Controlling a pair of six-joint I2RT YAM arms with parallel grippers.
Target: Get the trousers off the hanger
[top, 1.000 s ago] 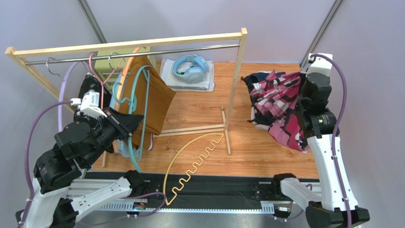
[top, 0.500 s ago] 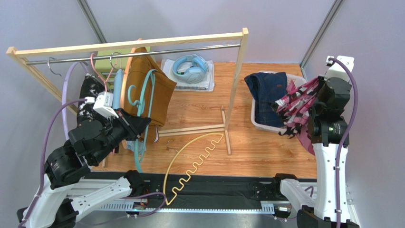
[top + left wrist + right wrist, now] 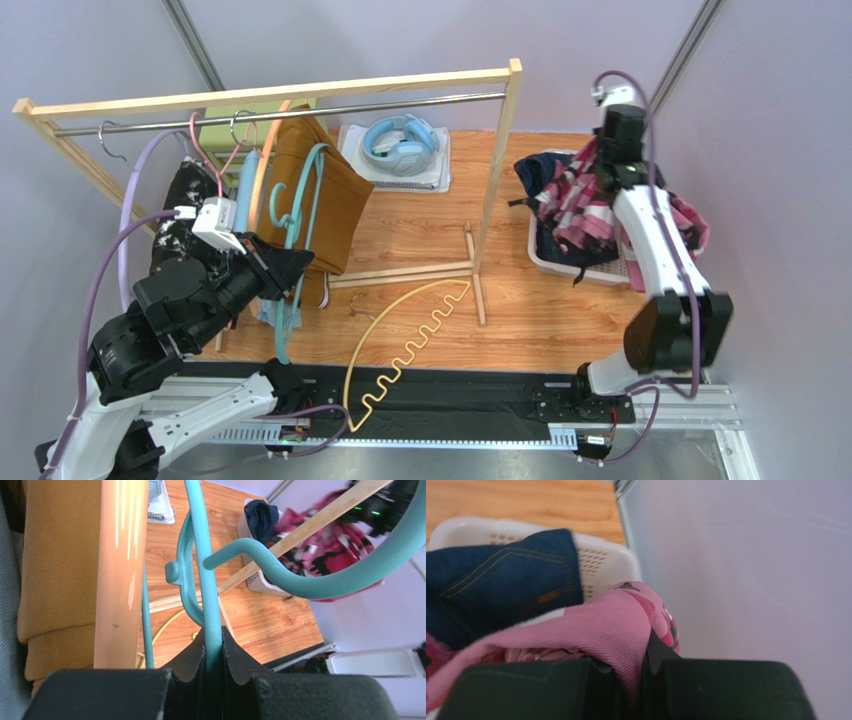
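Left gripper (image 3: 213,642): jaws closed on the rod of one teal hanger (image 3: 206,570). Right gripper (image 3: 628,667): jaws clamped on the pink floral trousers (image 3: 596,627), held above one white basket (image 3: 608,560) containing the navy trousers (image 3: 491,580). Three garments hang from the rack rail (image 3: 380,103): mustard-brown trousers (image 3: 320,200), light blue trousers (image 3: 248,178) and black speckled trousers (image 3: 180,215). One yellow hanger (image 3: 385,310) lies on the table.

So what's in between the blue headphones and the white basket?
The light wooden rack's upright post stands between the blue headphones and the white plastic basket. The top view shows it.
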